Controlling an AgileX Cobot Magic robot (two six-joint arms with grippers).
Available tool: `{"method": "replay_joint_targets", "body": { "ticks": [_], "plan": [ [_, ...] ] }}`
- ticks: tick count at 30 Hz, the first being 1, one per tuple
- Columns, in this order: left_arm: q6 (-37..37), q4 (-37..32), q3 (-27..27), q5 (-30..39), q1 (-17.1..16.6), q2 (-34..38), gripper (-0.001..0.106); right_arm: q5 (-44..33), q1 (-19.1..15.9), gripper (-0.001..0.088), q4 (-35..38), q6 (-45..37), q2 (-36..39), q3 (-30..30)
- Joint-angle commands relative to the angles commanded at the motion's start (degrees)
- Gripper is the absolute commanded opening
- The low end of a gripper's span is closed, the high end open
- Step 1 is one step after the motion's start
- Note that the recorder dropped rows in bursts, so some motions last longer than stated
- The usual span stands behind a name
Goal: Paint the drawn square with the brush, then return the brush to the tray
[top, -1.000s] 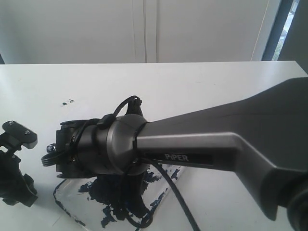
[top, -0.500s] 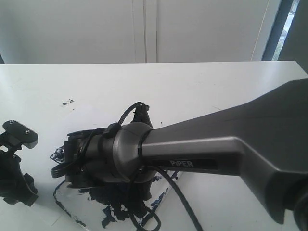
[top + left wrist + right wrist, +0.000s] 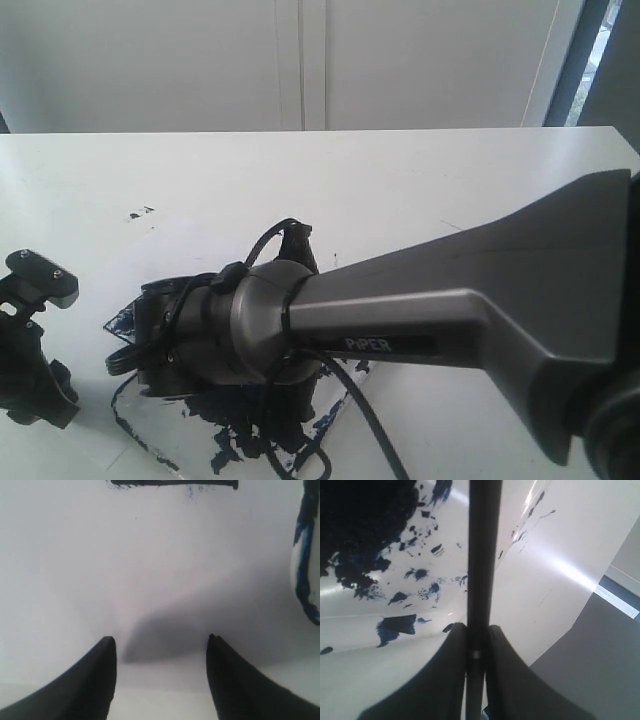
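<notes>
My right gripper (image 3: 476,630) is shut on the brush (image 3: 482,555), whose thin black shaft runs straight out between the fingers; its tip is out of frame. Under it lies the tray (image 3: 435,575), with a big navy blot and splatters. In the exterior view the right arm (image 3: 400,310) reaches across to the left and hides its gripper and most of the tray (image 3: 135,435). My left gripper (image 3: 160,640) is open over bare white paper. A thin black line with blue specks (image 3: 172,484) beyond it may be one edge of the drawn square.
My left arm (image 3: 30,350) sits at the table's left edge. A paint-smeared rounded rim (image 3: 304,555) shows at the side of the left wrist view. Small paint specks (image 3: 140,213) lie on the white paper behind the tray.
The right arm's wrist has sunk lower over the tray and shifted slightly, with the brush still held. The left arm has stayed where it was.
</notes>
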State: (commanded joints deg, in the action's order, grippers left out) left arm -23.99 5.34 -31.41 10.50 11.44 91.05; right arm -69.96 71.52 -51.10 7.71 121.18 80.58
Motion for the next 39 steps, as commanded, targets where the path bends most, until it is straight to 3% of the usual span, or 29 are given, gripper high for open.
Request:
{"method": "replay_joint_targets", "body": {
  "ticks": [18,39],
  "plan": [
    [0.0,0.1,0.0,0.1,0.0,0.0,0.059,0.0,2.08,0.0,-2.37,0.0,-1.48,0.1],
    [0.0,0.1,0.0,0.68,0.0,0.0,0.059,0.0,1.45,0.0,-5.89,1.48,-0.09,0.1]
  ]
}}
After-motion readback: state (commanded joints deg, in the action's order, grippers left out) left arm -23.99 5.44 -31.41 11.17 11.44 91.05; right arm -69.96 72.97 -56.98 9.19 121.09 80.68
